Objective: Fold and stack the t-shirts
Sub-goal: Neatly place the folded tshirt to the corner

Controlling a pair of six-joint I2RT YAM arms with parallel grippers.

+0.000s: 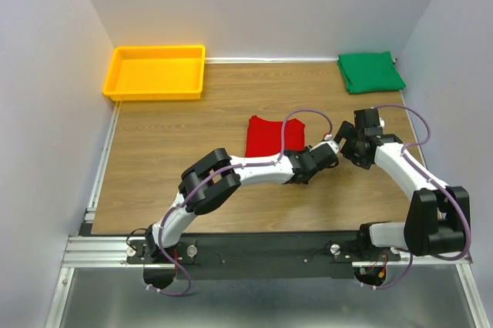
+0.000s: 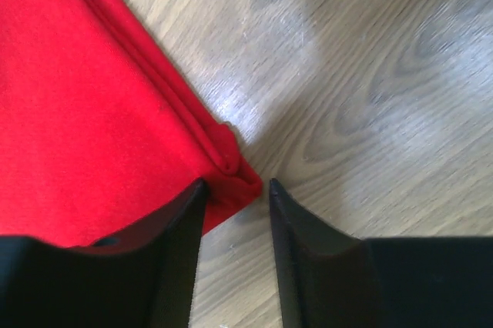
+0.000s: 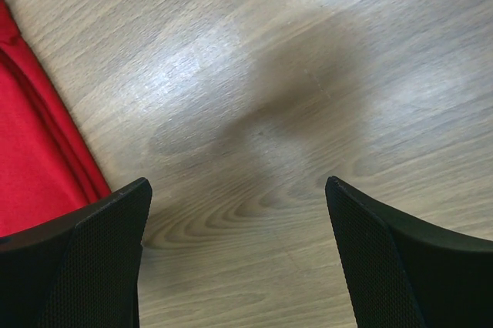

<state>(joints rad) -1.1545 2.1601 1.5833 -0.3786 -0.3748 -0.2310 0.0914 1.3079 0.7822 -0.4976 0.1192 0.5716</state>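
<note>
The red t-shirt (image 1: 271, 135) lies folded flat in the middle of the table. The green t-shirt (image 1: 370, 71) lies folded at the back right corner. My left gripper (image 1: 320, 154) is low at the red shirt's near right corner. In the left wrist view it (image 2: 237, 183) is open by a narrow gap, and the rolled corner of the red shirt (image 2: 92, 112) lies between its fingertips, not pinched. My right gripper (image 1: 344, 145) is close beside the left one. In the right wrist view it (image 3: 236, 183) is wide open over bare wood, with the red shirt's edge (image 3: 31, 158) to its left.
A yellow plastic tray (image 1: 156, 55) stands at the back left. The wooden table (image 1: 192, 135) is walled in by white panels on three sides. A metal rail (image 1: 100, 166) runs along the left edge. The two grippers are nearly touching.
</note>
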